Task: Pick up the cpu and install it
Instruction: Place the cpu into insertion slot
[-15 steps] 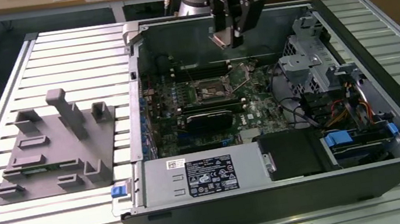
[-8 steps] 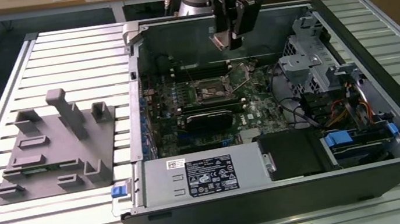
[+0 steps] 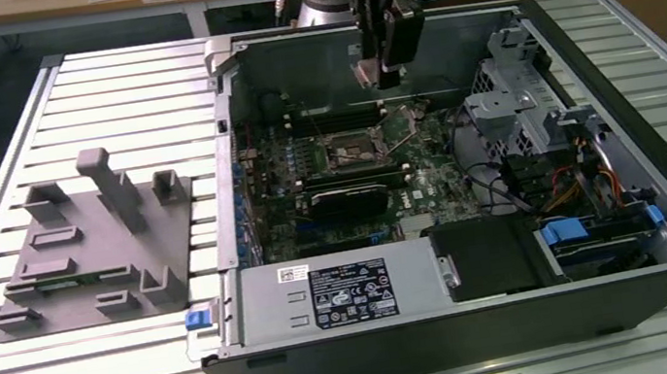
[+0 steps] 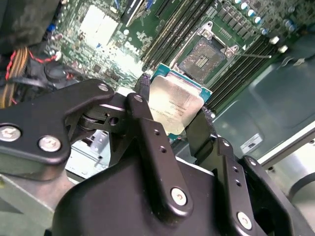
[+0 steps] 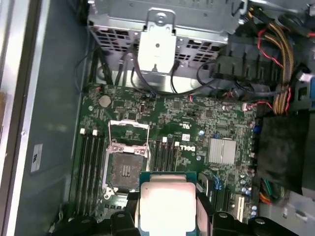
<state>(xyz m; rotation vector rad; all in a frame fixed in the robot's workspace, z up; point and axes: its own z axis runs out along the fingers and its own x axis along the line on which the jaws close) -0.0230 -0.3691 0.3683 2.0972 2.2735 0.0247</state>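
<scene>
In both wrist views the cpu [image 4: 173,104] [image 5: 166,205], a flat square chip with a pale silver top and a green edge, sits between my black fingers [image 4: 147,123]. My gripper [image 3: 379,77] is shut on it and hangs inside the open computer case, above the far part of the motherboard [image 5: 206,123]. The empty cpu socket [image 3: 352,153] [image 4: 203,54] [image 5: 125,169] lies open on the board with its metal frame lifted. The chip is held clear above the board, close to the socket and apart from it.
The case [image 3: 649,201] lies open on a slatted table. A white-labelled metal box [image 3: 341,289] fills its near side, and a drive cage [image 3: 516,93] with cables [image 3: 582,181] stands at the exterior view's right. A grey fixture [image 3: 86,241] rests on the table at the left.
</scene>
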